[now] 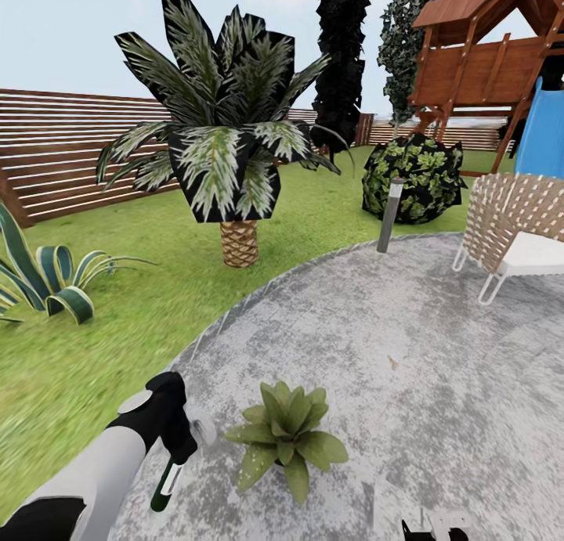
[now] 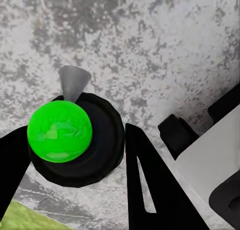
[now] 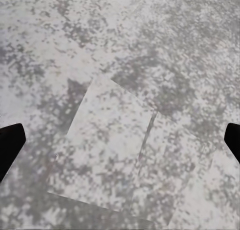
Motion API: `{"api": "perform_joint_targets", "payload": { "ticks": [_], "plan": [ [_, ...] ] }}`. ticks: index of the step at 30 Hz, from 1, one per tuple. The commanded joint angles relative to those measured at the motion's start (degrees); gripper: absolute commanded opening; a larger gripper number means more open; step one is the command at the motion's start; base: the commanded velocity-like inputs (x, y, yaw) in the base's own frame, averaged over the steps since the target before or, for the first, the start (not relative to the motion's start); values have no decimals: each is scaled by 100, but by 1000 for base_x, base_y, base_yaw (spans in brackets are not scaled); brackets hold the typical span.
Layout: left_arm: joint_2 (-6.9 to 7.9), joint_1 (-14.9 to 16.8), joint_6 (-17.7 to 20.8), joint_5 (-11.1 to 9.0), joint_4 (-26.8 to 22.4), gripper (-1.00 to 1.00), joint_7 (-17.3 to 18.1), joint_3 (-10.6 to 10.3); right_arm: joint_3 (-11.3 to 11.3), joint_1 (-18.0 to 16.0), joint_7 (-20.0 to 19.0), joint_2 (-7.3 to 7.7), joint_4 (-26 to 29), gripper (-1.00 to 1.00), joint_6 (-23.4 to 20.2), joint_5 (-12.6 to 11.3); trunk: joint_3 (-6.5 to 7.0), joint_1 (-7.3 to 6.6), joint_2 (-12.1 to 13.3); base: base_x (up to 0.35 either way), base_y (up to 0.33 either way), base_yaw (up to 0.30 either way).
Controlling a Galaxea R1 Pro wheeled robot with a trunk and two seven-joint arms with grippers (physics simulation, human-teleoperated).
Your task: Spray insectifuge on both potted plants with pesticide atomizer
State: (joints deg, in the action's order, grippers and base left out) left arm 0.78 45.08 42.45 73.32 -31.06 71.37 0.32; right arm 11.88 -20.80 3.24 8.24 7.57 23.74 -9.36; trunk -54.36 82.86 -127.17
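Note:
My left gripper (image 1: 178,441) is shut on the pesticide atomizer (image 1: 166,485), whose dark-green bottle hangs down over the edge of the grey paved circle (image 1: 407,345) of the garden. Its pale grey head (image 1: 205,431) points toward a potted plant (image 1: 287,441), a low green rosette just to the right on the paving, with its pot hidden by the leaves. In the left wrist view the atomizer (image 2: 61,132) sits end-on between the black fingers (image 2: 150,185), with its grey nozzle (image 2: 74,82) beyond. My right gripper (image 3: 120,140) is open over bare paving and is at the bottom edge of the head view (image 1: 435,530).
A palm (image 1: 235,157) and a striped agave (image 1: 47,283) stand on the lawn to the left. Farther off are a grey bollard light (image 1: 389,216), a round shrub (image 1: 413,177), a wicker chair (image 1: 517,228) at right, a wooden playset with blue slide (image 1: 540,134), and the slat fence (image 1: 63,157).

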Motion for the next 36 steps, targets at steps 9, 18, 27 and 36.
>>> {"api": "perform_joint_targets", "payload": {
  "ticks": [9, 18, 27, 36],
  "plan": [
    [-26, -542, 18, -218, 55, -100, -481, 5, 51, -3, 19, -7, -2, 100, 16, -49, -6, 2, -2, 79, 17, 0],
    [-208, -517, 32, -865, -375, -100, -618, -21, 51, -3, 19, -7, -2, 100, 16, -49, -6, 2, -2, 0, 0, 0],
    [301, -524, -8, -872, -323, -100, -646, -6, 51, -3, 18, -7, -42, 100, 16, -44, -6, 2, -2, 0, 0, 0],
    [55, -406, -131, -981, -402, -100, -460, -30, 56, -3, 19, -15, -89, 100, 16, -49, -6, 2, -2, 0, 0, -4]
  ]
}}
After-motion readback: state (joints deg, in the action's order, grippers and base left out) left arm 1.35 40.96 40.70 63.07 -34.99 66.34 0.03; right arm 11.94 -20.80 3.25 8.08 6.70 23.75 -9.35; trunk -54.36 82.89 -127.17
